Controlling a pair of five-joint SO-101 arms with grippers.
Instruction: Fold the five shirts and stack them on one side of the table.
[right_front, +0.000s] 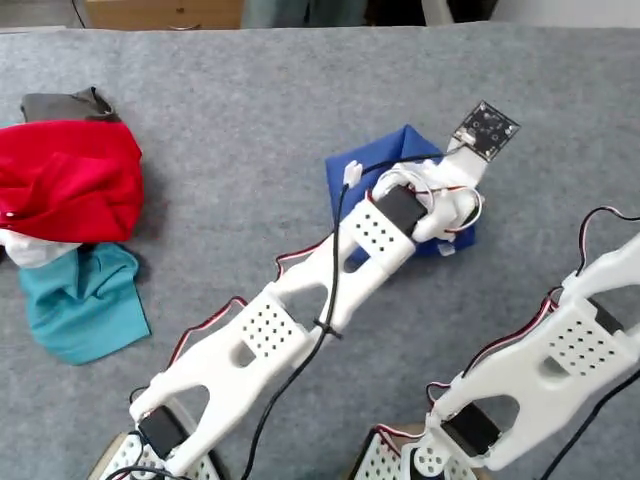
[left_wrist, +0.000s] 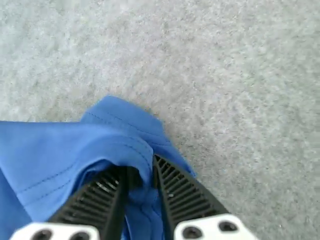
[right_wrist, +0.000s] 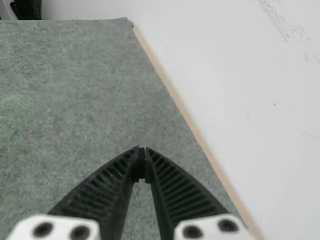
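— Pincer report first: what has the left pincer (left_wrist: 140, 172) got?

— Cloth. Its two black ribbed jaws are clamped on a raised fold of the blue shirt (left_wrist: 55, 145), pinching the fabric between them at the garment's right-hand edge. The left arm (right_front: 300, 300) lies slantwise across the shirt, covering its near half.

— And the shirt itself?

— Rumpled on the grey counter (right_front: 250, 120), one corner pointing away from the arm bases, the gripped fold lifted a little off the surface.

— What about the right pincer (right_wrist: 141, 154)?

— Closed on nothing, jaws meeting tip to tip. It hangs over grey matting beside the counter's edge, with a white surface (right_wrist: 250, 75) beyond that edge. The right arm (right_front: 560, 350) stands to the right of the blue shirt and nearer the bases, apart from it.

— Where is the rest of the laundry?

— All four lie in a loose heap well to the left of the blue shirt, none touching it. The red shirt (right_front: 70, 180) is the largest showing and sits on top. A grey shirt (right_front: 60, 103) peeks out from its far side. A white shirt (right_front: 30, 250) shows under its near edge. The teal shirt (right_front: 85, 300) spreads out nearest the bases, touching the white one.

— Any of them folded?

— The heap is bunched, not folded; how the blue shirt is folded under the arm, I cannot tell.
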